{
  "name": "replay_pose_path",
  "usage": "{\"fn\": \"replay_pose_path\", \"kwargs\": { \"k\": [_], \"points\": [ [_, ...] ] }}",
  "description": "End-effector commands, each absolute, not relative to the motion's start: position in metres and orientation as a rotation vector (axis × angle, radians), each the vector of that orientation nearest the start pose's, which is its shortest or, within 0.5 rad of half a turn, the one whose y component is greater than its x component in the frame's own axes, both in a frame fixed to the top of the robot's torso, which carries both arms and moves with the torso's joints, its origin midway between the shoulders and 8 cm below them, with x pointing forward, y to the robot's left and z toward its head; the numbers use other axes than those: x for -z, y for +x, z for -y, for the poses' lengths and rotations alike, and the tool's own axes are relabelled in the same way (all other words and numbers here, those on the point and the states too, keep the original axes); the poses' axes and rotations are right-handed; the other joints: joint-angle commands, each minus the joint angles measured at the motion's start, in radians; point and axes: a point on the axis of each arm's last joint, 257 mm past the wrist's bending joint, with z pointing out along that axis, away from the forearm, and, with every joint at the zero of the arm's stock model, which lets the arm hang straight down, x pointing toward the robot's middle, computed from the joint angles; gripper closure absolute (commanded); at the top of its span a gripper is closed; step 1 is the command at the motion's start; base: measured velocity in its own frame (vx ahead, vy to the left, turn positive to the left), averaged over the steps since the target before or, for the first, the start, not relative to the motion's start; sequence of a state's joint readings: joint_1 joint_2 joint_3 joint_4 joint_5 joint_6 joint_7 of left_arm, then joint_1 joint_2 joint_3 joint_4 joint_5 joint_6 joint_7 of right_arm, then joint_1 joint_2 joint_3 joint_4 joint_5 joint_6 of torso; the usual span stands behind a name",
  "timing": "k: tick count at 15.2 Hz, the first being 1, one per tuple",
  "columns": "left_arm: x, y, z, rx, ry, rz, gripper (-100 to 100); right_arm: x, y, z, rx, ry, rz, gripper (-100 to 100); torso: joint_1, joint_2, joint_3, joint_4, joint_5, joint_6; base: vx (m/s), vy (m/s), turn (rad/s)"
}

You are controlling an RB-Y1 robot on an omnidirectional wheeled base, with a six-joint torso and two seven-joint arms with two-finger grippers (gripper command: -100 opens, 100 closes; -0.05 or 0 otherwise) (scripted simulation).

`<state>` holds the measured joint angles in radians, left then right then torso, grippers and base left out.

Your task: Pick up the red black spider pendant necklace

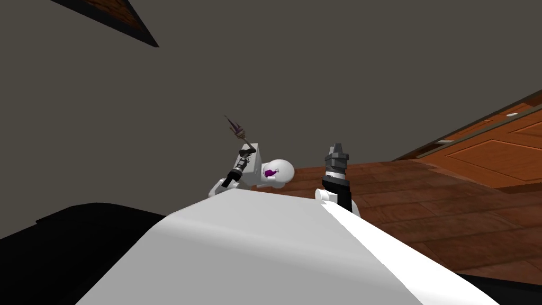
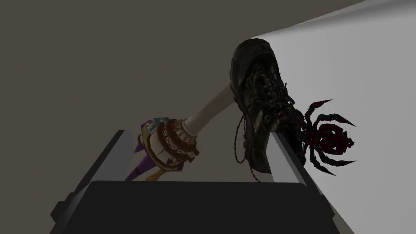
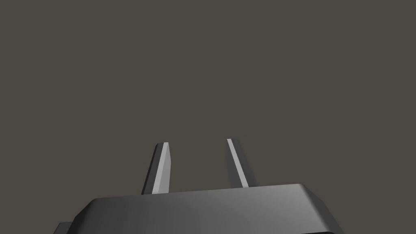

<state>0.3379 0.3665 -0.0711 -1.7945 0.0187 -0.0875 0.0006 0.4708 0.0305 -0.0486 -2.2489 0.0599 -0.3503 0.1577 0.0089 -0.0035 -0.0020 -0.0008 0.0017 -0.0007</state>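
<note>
Spider pendant necklace [image 2: 329,140]: glossy red-and-black spider with curved, pointed legs. It lies flat against a plain white surface [image 2: 365,81], just outside one finger of the left gripper [image 2: 196,133]. Fine dark chain [image 2: 239,142] loops against a black laced boot [image 2: 256,81]. Left jaws are spread wide and grip nothing; between them is an ornate cream-handled, brown-and-purple wand [image 2: 174,142]. Right gripper [image 3: 196,141]: jaws narrowly parted, empty.

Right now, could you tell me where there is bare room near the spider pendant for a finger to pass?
The white surface beyond the spider pendant, away from the black boot, is bare. Between the fingers of the left gripper it is crowded: boot, chain and ornate staff.
</note>
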Motion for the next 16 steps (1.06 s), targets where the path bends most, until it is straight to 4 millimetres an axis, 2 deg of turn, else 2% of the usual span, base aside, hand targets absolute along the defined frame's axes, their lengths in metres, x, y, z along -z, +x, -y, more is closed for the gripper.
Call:
{"fn": "replay_pose_path", "kwargs": {
  "k": [1,2,3,6,7,8,12,13,15,16],
  "points": [
    [0.262,0.446,-0.318,0.934,-0.969,-1.457,-100,0.010,0.373,0.298,-1.043,0.698,-0.765,0,0.000,0.000,0.000,0.000,0.000,0.000,0.065,0.108,0.042],
    [0.256,0.444,-0.310,0.964,-0.966,-1.440,-100,0.010,0.373,0.298,-1.043,0.698,-0.765,0,0.000,0.000,0.000,0.000,0.000,0.000,0.040,0.060,0.006],
    [0.256,0.440,-0.324,0.955,-0.964,-1.443,-100,0.010,0.373,0.298,-1.043,0.698,-0.765,0,-0.002,0.000,0.000,0.000,0.000,0.000,0.054,-0.011,-0.009],
    [0.251,0.436,-0.337,0.954,-0.958,-1.443,-100,0.010,0.373,0.298,-1.043,0.698,-0.765,0,-0.013,-0.002,-0.001,0.000,-0.003,0.000,0.105,-0.095,0.007],
    [0.254,0.436,-0.331,0.952,-0.960,-1.445,-100,0.010,0.373,0.298,-1.043,0.698,-0.765,0,-0.015,-0.003,-0.002,-0.001,-0.003,0.001,0.077,-0.067,0.016],
    [0.253,0.436,-0.332,0.953,-0.960,-1.443,100,0.010,0.373,0.298,-1.043,0.698,-0.764,0,-0.014,-0.002,-0.002,-0.001,-0.003,0.001,0.027,-0.024,0.006],
    [0.255,0.435,-0.333,0.951,-0.963,-1.446,100,0.010,0.373,0.298,-1.043,0.698,-0.764,0,-0.011,0.003,0.002,0.002,-0.003,0.002,0.004,-0.004,0.006],
    [0.256,0.441,-0.321,0.956,-0.965,-1.443,100,0.010,0.373,0.298,-1.043,0.698,-0.764,0,-0.011,0.003,0.002,0.002,-0.002,0.001,-0.054,0.052,-0.005],
    [0.258,0.444,-0.312,0.957,-0.968,-1.444,100,0.010,0.373,0.298,-1.043,0.697,-0.764,0,-0.005,0.009,0.005,0.002,-0.001,0.002,-0.129,0.119,-0.029],
    [0.256,0.443,-0.317,0.959,-0.965,-1.441,100,0.010,0.373,0.298,-1.043,0.697,-0.764,0,-0.002,0.012,0.007,0.003,-0.001,0.001,-0.084,0.073,-0.025]
  ]
}}
